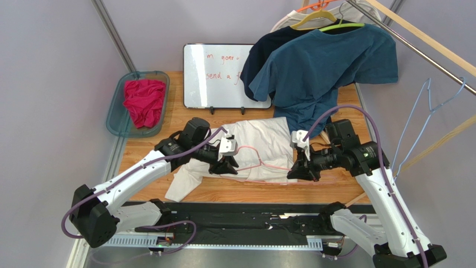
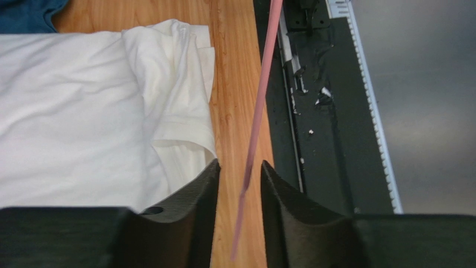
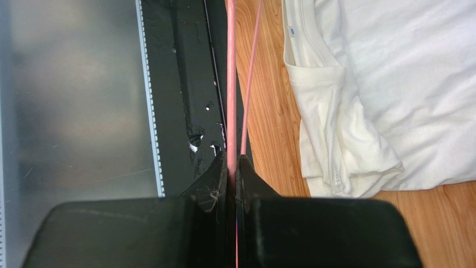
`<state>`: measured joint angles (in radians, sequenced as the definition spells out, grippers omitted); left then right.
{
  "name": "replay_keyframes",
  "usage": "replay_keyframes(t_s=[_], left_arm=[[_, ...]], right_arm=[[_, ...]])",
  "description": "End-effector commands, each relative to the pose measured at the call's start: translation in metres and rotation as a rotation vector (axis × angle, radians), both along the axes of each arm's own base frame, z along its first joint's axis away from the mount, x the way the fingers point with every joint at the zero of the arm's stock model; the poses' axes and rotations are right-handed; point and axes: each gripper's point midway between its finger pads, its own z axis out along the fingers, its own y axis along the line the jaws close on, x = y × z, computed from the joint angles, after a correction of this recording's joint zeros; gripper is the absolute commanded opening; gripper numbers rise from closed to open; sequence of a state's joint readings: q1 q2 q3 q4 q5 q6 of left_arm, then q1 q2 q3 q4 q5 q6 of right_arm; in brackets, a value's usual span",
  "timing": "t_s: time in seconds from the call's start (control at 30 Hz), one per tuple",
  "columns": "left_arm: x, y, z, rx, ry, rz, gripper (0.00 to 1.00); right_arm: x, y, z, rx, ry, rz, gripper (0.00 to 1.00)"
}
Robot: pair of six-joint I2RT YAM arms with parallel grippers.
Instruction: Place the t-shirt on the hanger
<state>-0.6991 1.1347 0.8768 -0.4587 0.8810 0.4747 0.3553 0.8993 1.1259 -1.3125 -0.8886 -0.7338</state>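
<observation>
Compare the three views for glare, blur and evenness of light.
Top external: even, soft light, sharp throughout. Left wrist: the hanger goes soft close to the lens; the t-shirt is bright yet keeps its folds. Right wrist: hazy glare on the metal surface.

A teal-blue t-shirt (image 1: 329, 67) on a lime-green hanger (image 1: 342, 25) drapes onto the counter (image 1: 246, 192) beside a whiteboard (image 1: 215, 78); a green bin (image 1: 114, 118) holds magenta cloth (image 1: 144, 100); a light blue hanger hangs right.

We overlook the whole table (image 1: 251, 192) from above its near edge; both wrist views sit close over that edge, sharing the hanger (image 2: 257, 120) and t-shirt (image 2: 67, 111).
</observation>
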Motion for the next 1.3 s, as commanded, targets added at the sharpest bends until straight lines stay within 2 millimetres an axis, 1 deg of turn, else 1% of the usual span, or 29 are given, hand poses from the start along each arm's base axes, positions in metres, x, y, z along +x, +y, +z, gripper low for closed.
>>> replay_keyframes(t_s=[0.0,0.07,0.1,0.13,0.17,0.2,0.23,0.27,0.3,0.33,0.37,0.4,0.43,0.47,0.5,0.57,0.6,0.67,0.7,0.77,0.8,0.87,0.9,0.97,1.0,1.03,1.1,1.17,1.27], left_arm=[[-0.013,-0.007,0.013,-0.056,0.079,-0.026,0.21],[-0.016,-0.006,0.014,-0.056,0.100,-0.022,0.14],[-0.017,-0.005,0.015,-0.053,0.111,-0.014,0.05],[-0.018,-0.004,0.016,-0.053,0.109,-0.009,0.01],[-0.017,-0.003,0.016,-0.048,0.103,0.000,0.00],[-0.016,-0.003,0.020,-0.051,0.096,0.002,0.00],[-0.017,-0.001,0.019,-0.038,0.102,0.004,0.00],[-0.016,-0.001,0.023,-0.037,0.097,0.005,0.00],[-0.018,0.001,0.021,-0.019,0.106,-0.001,0.00],[-0.018,0.001,0.020,-0.009,0.114,-0.004,0.00],[-0.018,0.001,0.022,-0.004,0.113,-0.005,0.00],[-0.018,0.002,0.022,0.006,0.124,-0.005,0.00],[-0.018,0.001,0.020,0.014,0.135,-0.002,0.00],[-0.017,0.000,0.022,0.012,0.136,0.000,0.00],[-0.017,-0.001,0.023,0.011,0.141,-0.001,0.00],[-0.017,-0.003,0.022,0.013,0.167,-0.005,0.00],[-0.016,-0.004,0.022,0.011,0.174,-0.002,0.00],[-0.016,-0.005,0.019,0.017,0.193,0.006,0.00],[-0.015,-0.006,0.018,0.015,0.198,0.006,0.00],[-0.017,-0.005,0.013,0.023,0.222,0.015,0.00],[-0.017,-0.005,0.012,0.020,0.227,0.020,0.00],[-0.017,-0.005,0.012,0.004,0.255,0.025,0.00],[-0.017,-0.004,0.014,-0.007,0.276,0.029,0.00],[-0.014,-0.004,0.018,-0.040,0.307,0.032,0.00],[-0.013,-0.003,0.020,-0.046,0.330,0.043,0.00],[-0.011,-0.001,0.022,-0.059,0.348,0.048,0.00],[-0.008,0.000,0.027,-0.084,0.375,0.054,0.00],[-0.007,0.000,0.031,-0.107,0.388,0.048,0.00],[-0.006,-0.003,0.035,-0.124,0.397,0.040,0.00]], right_arm=[[0.009,0.013,0.017,0.072,-0.038,0.023,0.03],[0.013,0.016,0.017,0.080,-0.014,0.026,0.04],[0.013,0.018,0.017,0.083,-0.002,0.030,0.04],[0.015,0.020,0.018,0.088,0.011,0.023,0.06],[0.016,0.022,0.018,0.091,0.023,0.024,0.08],[0.017,0.024,0.018,0.090,0.024,0.024,0.11],[0.021,0.025,0.018,0.089,0.017,0.016,0.32],[0.026,0.025,0.018,0.069,0.015,-0.008,0.45],[0.032,0.026,0.020,0.071,-0.005,-0.017,0.62],[0.033,0.027,0.021,0.067,-0.016,-0.014,0.68],[0.037,0.029,0.027,0.069,-0.032,-0.015,0.72],[0.041,0.032,0.031,0.076,-0.037,-0.013,0.79],[0.042,0.034,0.034,0.080,-0.036,-0.006,0.80],[0.040,0.040,0.042,0.095,-0.048,0.026,0.80],[0.042,0.044,0.038,0.082,-0.013,0.040,0.80],[0.040,0.054,0.034,0.069,0.019,0.075,0.80],[0.041,0.058,0.029,0.067,0.040,0.078,0.85],[0.040,0.062,0.022,0.065,0.038,0.083,0.88],[0.041,0.063,0.016,0.060,0.029,0.083,0.89],[0.040,0.061,0.009,0.048,0.017,0.084,0.90],[0.040,0.060,0.003,0.036,0.020,0.081,0.93],[0.038,0.057,-0.002,0.024,0.010,0.079,0.95],[0.037,0.056,-0.005,0.023,0.006,0.084,0.99],[0.033,0.052,-0.013,0.019,-0.009,0.084,1.00],[0.036,0.052,-0.013,0.026,-0.031,0.079,1.00],[0.035,0.050,-0.019,0.023,-0.030,0.069,1.00],[0.036,0.051,-0.014,0.056,-0.058,0.064,1.00],[0.032,0.056,-0.011,0.093,-0.020,0.065,1.00],[0.039,0.066,-0.001,0.150,-0.002,0.046,0.97]])
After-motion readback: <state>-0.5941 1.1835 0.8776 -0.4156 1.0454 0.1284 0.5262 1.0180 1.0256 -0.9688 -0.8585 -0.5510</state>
